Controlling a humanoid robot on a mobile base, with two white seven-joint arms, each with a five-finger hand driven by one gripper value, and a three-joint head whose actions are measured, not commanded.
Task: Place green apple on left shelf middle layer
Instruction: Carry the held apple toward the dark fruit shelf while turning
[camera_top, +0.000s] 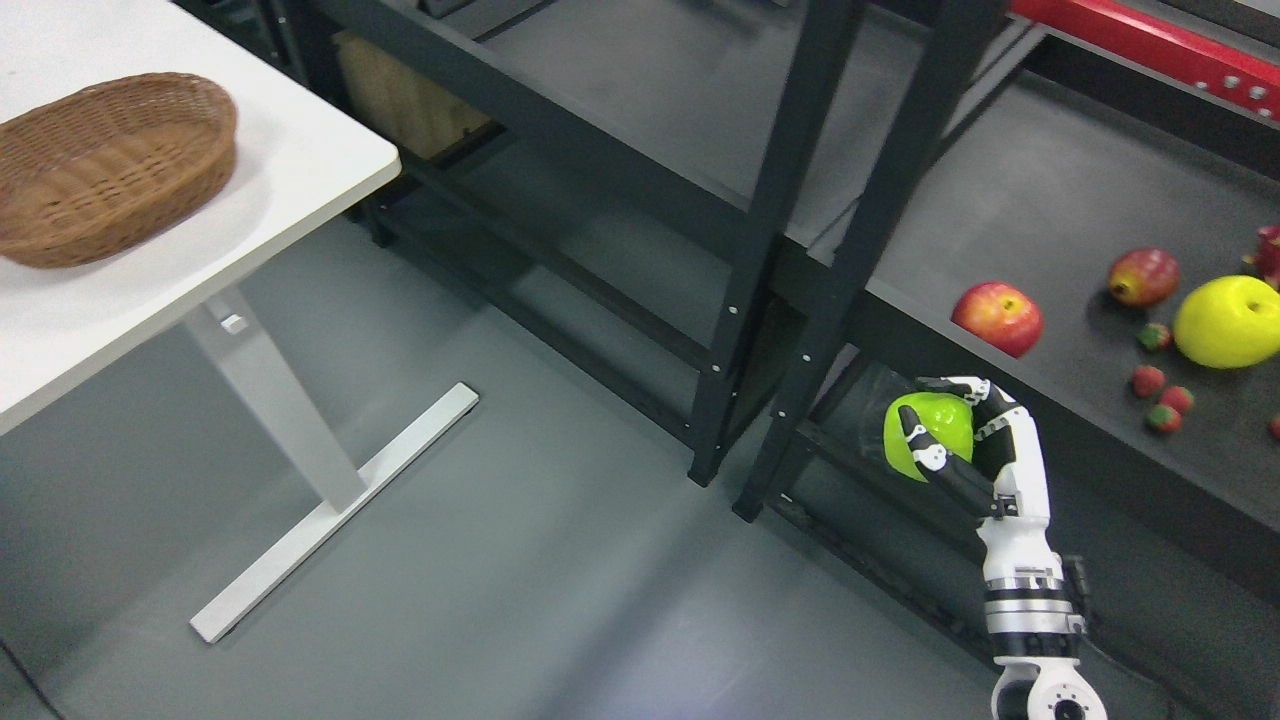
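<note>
Green apple in hand, off the shelf

Green apple (925, 430) is enclosed by the right hand (958, 435), fingers (915, 437) curled around it, below the right shelf (1040, 190) edge. Advise carrying it across to the left shelf (640, 90) clear of the uprights

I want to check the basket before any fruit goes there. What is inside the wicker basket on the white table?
The wicker basket on the white table shows only its bare woven bottom; no fruit. Its near wall hides a strip of the inside.
</note>
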